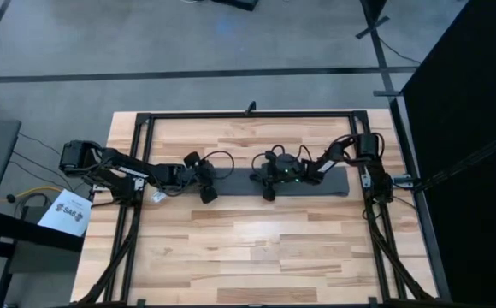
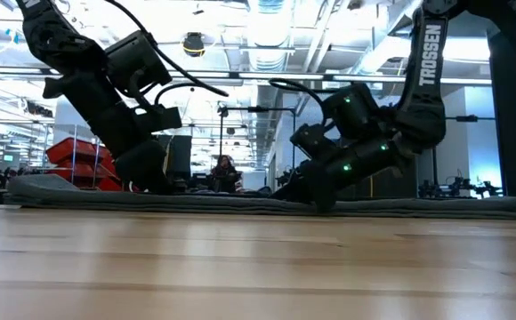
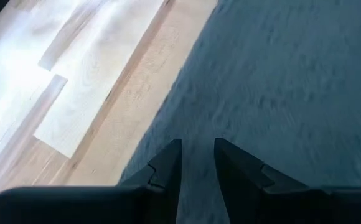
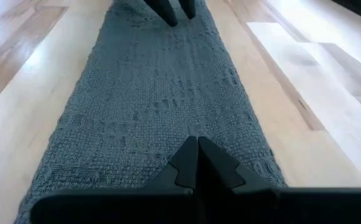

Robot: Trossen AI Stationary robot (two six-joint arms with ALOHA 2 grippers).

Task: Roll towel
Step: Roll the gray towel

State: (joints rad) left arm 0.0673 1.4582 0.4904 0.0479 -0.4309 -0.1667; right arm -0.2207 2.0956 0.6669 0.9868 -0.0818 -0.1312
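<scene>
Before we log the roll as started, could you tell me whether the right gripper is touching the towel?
Touching. In the right wrist view the right gripper, fingers shut, presses its tips into the towel; the low view shows it down on the cloth.

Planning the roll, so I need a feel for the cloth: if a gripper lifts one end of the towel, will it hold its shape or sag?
The towel lies flat as a long folded strip, hugging the table, so it would likely sag. Its coarse weave suggests fingers would grip rather than slip. It looks thin, probably light.
</scene>
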